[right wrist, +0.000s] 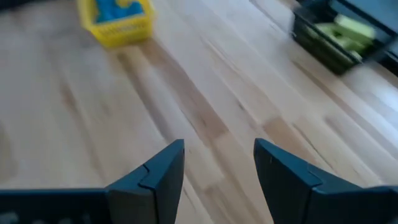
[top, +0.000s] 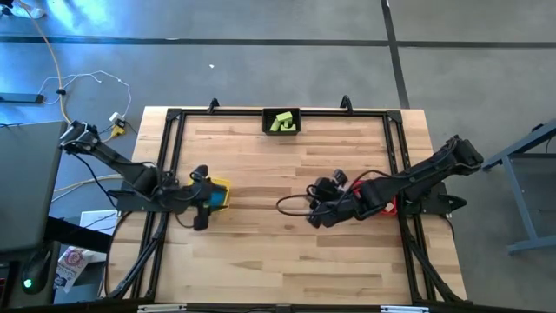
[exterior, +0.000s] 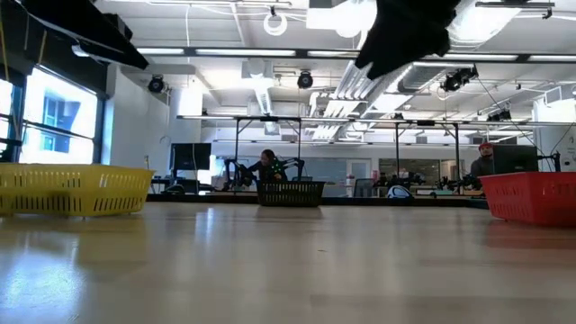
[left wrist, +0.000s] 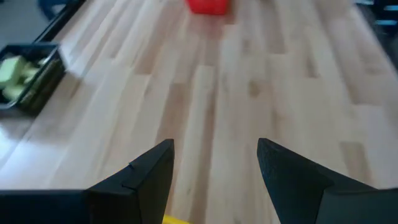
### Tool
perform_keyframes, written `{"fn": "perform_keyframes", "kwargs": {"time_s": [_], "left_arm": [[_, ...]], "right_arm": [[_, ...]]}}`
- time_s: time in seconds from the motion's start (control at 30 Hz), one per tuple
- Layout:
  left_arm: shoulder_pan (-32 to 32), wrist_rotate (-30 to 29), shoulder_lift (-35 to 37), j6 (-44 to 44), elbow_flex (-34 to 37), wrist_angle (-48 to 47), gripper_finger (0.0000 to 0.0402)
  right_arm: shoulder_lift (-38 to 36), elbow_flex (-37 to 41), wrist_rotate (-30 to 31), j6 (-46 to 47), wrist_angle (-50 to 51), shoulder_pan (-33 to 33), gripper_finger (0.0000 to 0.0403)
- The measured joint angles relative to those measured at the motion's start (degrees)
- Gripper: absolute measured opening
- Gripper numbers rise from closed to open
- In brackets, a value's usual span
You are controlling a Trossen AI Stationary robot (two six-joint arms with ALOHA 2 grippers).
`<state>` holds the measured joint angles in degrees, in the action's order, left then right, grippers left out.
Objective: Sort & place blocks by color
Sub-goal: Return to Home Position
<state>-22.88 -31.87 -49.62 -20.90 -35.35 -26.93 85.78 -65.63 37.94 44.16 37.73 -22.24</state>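
Observation:
Lime green blocks lie in the black bin at the table's far edge. Blue blocks lie in the yellow bin at the left. The red bin at the right is mostly hidden by my right arm, and a pale pinkish block shows in it beside the arm. My left gripper hangs open over the yellow bin with nothing between its fingers. My right gripper is open above the bare table, left of the red bin, pointing toward the table's left side.
A black metal frame runs along the table's left, far and right edges. Bare wooden tabletop fills the middle and near part. In the low view the yellow bin, black bin and red bin stand apart.

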Motion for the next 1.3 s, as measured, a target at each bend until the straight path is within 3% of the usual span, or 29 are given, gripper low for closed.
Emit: {"fn": "perform_keyframes", "kwargs": {"time_s": [0.2,0.43,0.63,0.93,1.3], "left_arm": [[-2.96,4.06,1.75,5.03,0.02,3.58,0.0218],[-3.60,14.77,1.74,9.59,0.18,10.75,0.0218],[-3.52,20.74,3.16,10.62,9.36,25.16,0.0218],[-3.34,18.51,12.35,11.58,17.39,26.97,0.0218],[-3.34,17.87,28.92,17.36,22.65,26.77,0.0218]], "right_arm": [[0.00,0.00,-0.84,-8.55,-9.77,0.35,0.0178],[0.00,0.00,-1.65,-16.02,-15.10,2.94,0.0178],[0.00,0.00,-4.86,-17.59,-15.20,5.87,0.0178],[-1.38,0.00,-6.45,-21.69,-14.66,7.67,0.0178],[-14.90,2.26,-5.81,-27.86,-15.65,9.51,0.0178]]}}
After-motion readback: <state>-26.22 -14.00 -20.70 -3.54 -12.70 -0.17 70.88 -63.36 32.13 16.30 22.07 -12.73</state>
